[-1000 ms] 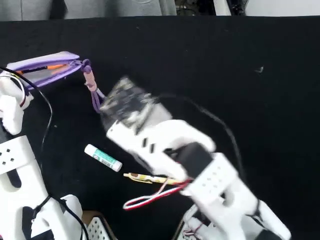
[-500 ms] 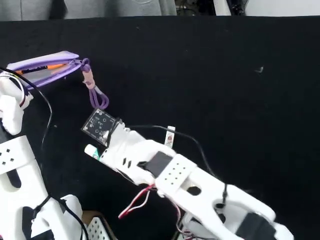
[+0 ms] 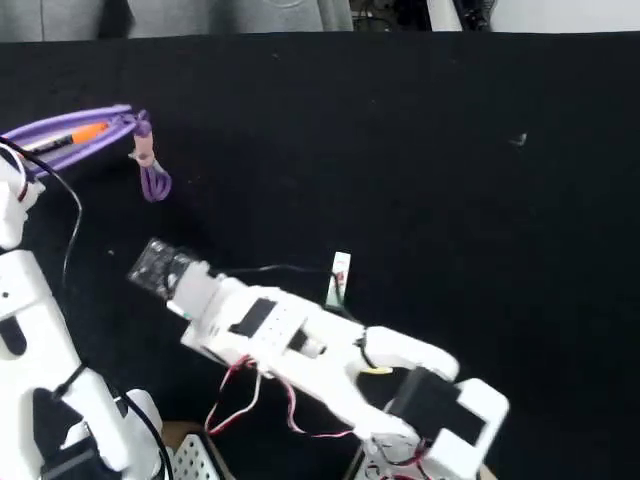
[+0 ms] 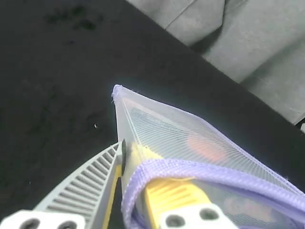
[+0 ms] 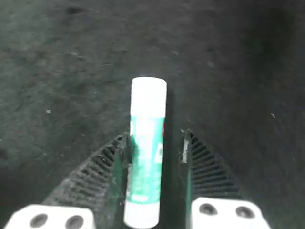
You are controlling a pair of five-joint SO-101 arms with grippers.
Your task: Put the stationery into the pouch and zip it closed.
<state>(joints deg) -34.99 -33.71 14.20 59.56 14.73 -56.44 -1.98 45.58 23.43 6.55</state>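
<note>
Black cloth table [image 3: 480,150] spans the high view. Right arm [image 3: 300,340] lies across the lower middle of the frame, its wrist end at centre left; left arm [image 3: 30,330] stands along the left edge. Pouch [image 3: 70,135], a translucent mesh with purple trim, sits at upper left, held off the cloth with its mouth gaping. An orange pen [image 3: 85,133] is inside, and a purple pull loop [image 3: 153,180] hangs from the zip end. Left gripper [image 4: 138,162] is pinched on the pouch wall just below the purple edge. Right gripper [image 5: 155,143] is spread, jaws straddling the glue stick [image 5: 147,105], which lies flat on the cloth. One finger looks to be touching its side, and there is a gap at the other. A small white item [image 3: 339,275] lies near centre; kind not clear. Judgement: the glue stick is light and rigid, with a smooth round barrel that is likely to roll or slip. Take it across the middle of the barrel, with the jaws square to its length. The pouch is soft and floppy, so the grip near the rim should hold the mouth open for the drop.
</note>
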